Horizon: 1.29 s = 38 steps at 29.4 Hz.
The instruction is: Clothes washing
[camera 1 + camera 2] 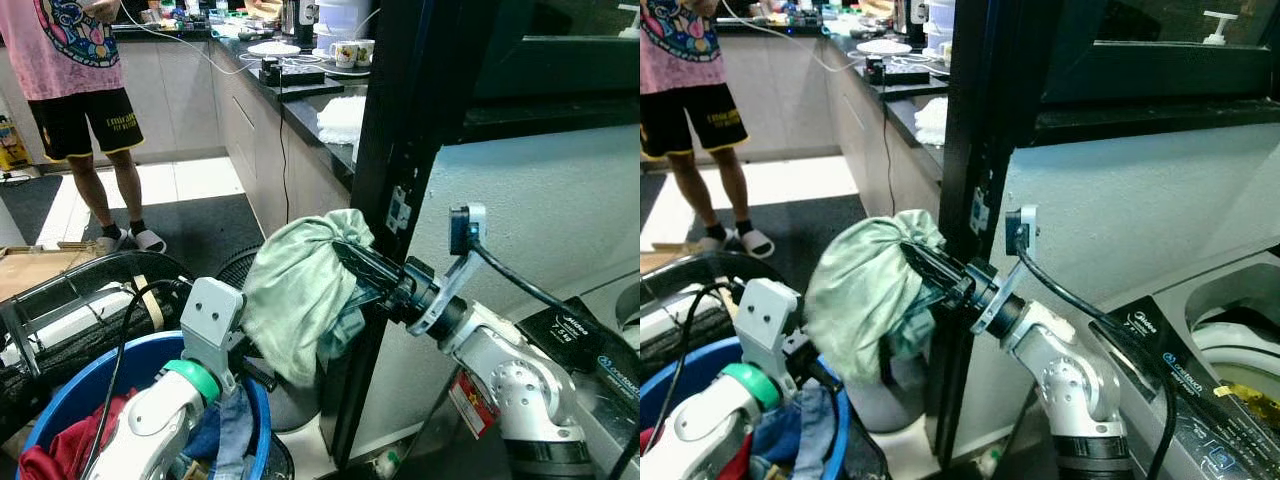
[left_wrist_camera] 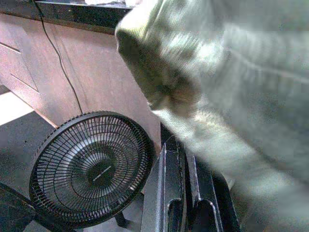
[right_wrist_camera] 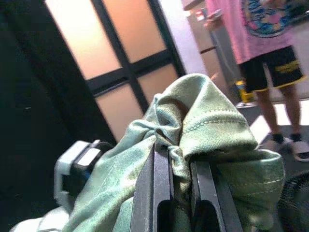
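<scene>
Holding pale green garment (image 1: 300,290) aloft over blue basket (image 1: 45,410), right tool (image 3: 179,159) clamped on bunched fold. Left tool (image 2: 186,203) beneath, fingers near together, empty. Likely to slip: shallow pinch, heavy drape.

dark countertop (image 1: 300,105), grey cabinets (image 1: 250,140); floor fan (image 2: 89,166)

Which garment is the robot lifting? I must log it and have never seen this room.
Start at the tall black door frame beside the white washing machine. Just left of it, above the round blue plastic laundry basket, the right claw pinches a pale green crumpled cotton garment. It alone hangs in the air; the red and blue clothes lie in the basket.
</scene>
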Motion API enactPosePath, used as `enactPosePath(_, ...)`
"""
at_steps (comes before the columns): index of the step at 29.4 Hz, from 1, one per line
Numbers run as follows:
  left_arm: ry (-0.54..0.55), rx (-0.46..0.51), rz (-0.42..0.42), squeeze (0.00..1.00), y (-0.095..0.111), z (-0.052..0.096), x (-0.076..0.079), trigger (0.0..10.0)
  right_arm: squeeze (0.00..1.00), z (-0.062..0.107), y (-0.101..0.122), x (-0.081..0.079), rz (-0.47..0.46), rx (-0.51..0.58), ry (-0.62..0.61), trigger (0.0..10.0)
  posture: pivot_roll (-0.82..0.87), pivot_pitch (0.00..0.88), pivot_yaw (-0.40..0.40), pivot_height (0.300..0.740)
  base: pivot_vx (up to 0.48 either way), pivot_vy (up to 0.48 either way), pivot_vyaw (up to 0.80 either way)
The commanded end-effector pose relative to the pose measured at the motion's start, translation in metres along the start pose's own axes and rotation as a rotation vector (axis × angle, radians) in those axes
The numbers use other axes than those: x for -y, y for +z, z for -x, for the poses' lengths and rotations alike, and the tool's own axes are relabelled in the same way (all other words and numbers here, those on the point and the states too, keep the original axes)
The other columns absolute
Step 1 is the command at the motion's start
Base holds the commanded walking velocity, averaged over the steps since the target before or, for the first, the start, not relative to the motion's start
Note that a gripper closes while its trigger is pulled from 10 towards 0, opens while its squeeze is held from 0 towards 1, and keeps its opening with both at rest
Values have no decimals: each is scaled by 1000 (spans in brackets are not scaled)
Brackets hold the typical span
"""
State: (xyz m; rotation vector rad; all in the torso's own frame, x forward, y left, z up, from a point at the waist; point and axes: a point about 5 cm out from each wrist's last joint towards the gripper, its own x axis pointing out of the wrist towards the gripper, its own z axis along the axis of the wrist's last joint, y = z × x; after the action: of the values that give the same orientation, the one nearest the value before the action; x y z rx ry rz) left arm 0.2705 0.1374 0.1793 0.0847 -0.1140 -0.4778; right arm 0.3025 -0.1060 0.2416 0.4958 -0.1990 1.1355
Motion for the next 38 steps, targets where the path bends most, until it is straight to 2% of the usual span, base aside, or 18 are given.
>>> enactPosePath(1,-19,-9,7,0,-2,2,3,10000,0,-1,-4,-5,-24,-12,35,10000,22,19,19,740,0,0,0)
enactPosePath(4,-11,-6,9,0,-2,3,2,10000,0,-1,-6,-7,-42,-16,49,10000,21,16,21,740,0,0,0)
enactPosePath(11,94,42,63,0,3,4,-10,10000,0,1,-6,-8,-65,-8,46,10000,20,10,25,740,0,0,0)
enactPosePath(15,108,49,71,0,4,6,-12,10000,0,2,-5,-8,-70,-8,45,10000,20,9,25,740,0,0,0)
enactPosePath(22,120,58,84,0,5,9,-15,10000,0,3,4,5,-43,69,-85,10000,22,0,24,740,0,0,0)
enactPosePath(23,120,59,82,0,5,9,-15,10000,0,4,10,15,-30,111,-168,10000,24,0,24,740,0,0,0)
enactPosePath(24,120,59,82,0,5,9,-15,10000,0,4,10,15,-30,111,-168,10000,24,0,24,740,0,0,0)
enactPosePath(26,123,60,79,0,5,9,-16,10000,0,6,21,28,-8,187,-275,10000,24,0,24,740,0,0,0)
enactPosePath(38,123,59,88,0,5,9,-16,10000,0,6,20,24,-5,185,-266,10000,22,0,27,740,0,0,0)
